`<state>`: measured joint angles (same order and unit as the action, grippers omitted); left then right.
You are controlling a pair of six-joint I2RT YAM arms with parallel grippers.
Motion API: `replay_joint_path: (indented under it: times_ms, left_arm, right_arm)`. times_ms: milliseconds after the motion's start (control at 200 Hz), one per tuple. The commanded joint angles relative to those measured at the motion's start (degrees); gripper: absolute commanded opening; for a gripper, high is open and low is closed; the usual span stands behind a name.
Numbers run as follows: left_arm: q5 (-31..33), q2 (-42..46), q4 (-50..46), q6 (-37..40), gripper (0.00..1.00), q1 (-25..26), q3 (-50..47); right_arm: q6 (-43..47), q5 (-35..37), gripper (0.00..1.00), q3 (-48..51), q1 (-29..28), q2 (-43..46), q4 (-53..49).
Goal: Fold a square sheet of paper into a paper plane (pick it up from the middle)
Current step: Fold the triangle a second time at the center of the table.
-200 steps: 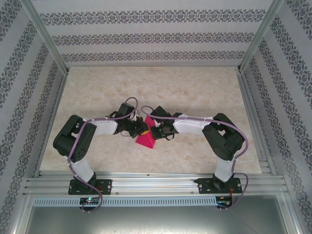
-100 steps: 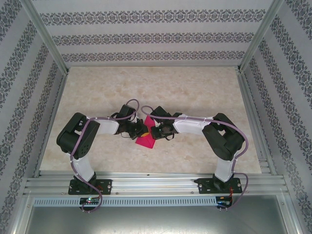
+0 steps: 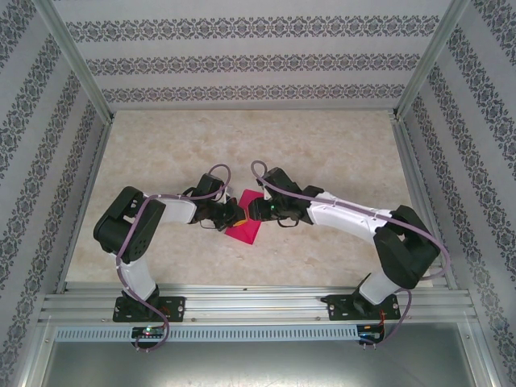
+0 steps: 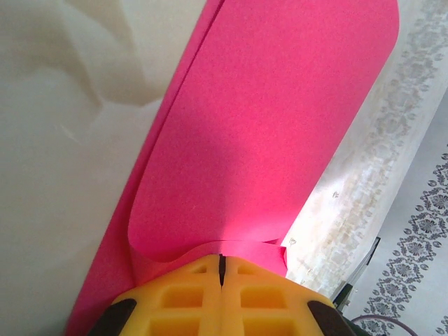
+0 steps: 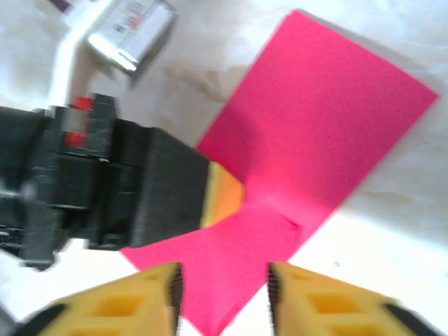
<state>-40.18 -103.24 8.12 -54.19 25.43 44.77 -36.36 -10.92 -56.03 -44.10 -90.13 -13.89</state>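
Note:
The square sheet of paper (image 3: 246,229) is magenta-pink, folded over on itself, and lies at the table's middle between both grippers. My left gripper (image 3: 235,214) is shut on it. In the left wrist view its yellow fingertips (image 4: 221,257) pinch the near edge of the paper (image 4: 266,126), whose upper layer curls up and away. My right gripper (image 3: 252,211) faces it from the right. In the right wrist view its jaws (image 5: 222,287) stand apart, with a corner of the paper (image 5: 315,126) showing between them, untouched. The paper plane is not finished yet.
The marble-patterned table (image 3: 322,153) stretches free behind and to both sides. Aluminium rails (image 3: 258,306) run along the near edge, and patterned walls close in the sides. In the right wrist view the left arm's black wrist (image 5: 105,182) is close by on the left.
My right gripper has opened and let go of the paper, and the right arm's elbow has swung out to the right. The paper has sunk flatter. The left gripper stays shut on it.

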Motion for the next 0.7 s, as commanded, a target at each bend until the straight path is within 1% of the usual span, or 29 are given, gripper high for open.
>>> replay_joint_path:
  times_ms: [0,65,165,245,370,485,590,694]
  left_arm:
    - [2.50,-1.97,-2.85,1.59,0.02,0.50,-1.78]
    - [2.48,-1.92,-2.85,1.64,0.02,0.51,-1.78]
    - [2.49,-1.96,-2.81,1.55,0.02,0.50,-1.63]
    - [2.39,-2.05,-2.92,1.55,0.02,0.51,-1.41]
    - [2.39,-1.92,-3.16,1.68,0.02,0.50,-1.31]
    - [2.13,-1.90,-3.29,1.76,0.02,0.50,-1.16]
    - [2.13,-1.62,-3.55,1.90,0.02,0.50,-1.11]
    - [2.22,-1.57,-3.71,1.99,0.02,0.54,-1.25]
  right_arm:
    - [-6.88,-7.47,0.20,4.13,-1.88,-0.74,8.88]
    - [-10.69,-8.92,0.11,4.70,-2.88,-2.09,11.86]
    - [-13.65,-8.63,0.05,4.32,-4.27,-4.98,13.16]
    - [-15.72,-8.72,0.05,4.07,-4.83,-6.98,14.18]
    - [-16.31,-7.64,0.05,2.71,-5.34,-9.49,12.64]
    - [-16.13,-7.06,0.06,2.72,-5.25,-10.32,13.82]
    - [-15.44,-5.62,0.07,1.41,-4.86,-11.06,10.14]
    - [-15.60,-6.24,0.07,1.41,-4.51,-12.49,9.92]
